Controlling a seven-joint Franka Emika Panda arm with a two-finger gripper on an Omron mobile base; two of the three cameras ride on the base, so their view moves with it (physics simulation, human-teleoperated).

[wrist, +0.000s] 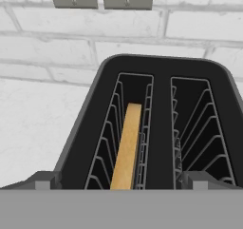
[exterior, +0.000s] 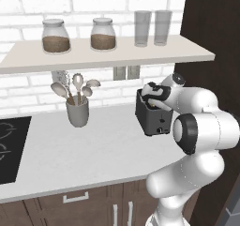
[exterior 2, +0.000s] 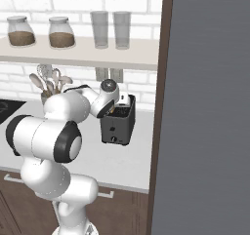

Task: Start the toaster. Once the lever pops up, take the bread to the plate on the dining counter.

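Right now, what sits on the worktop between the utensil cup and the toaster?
Nothing: in the left base view, bare grey worktop runs from the utensil cup to the toaster.

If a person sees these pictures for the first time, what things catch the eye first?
The dark toaster on the grey worktop, with the white arm bent over its top. In the hand view, a bread slice stands edge-up in the left slot. Above, a shelf holds two jars and two glasses.

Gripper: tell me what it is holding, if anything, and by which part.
Nothing is held. The gripper hangs open above the toaster, its fingers spread apart to either side. The bread sits untouched in the left slot.
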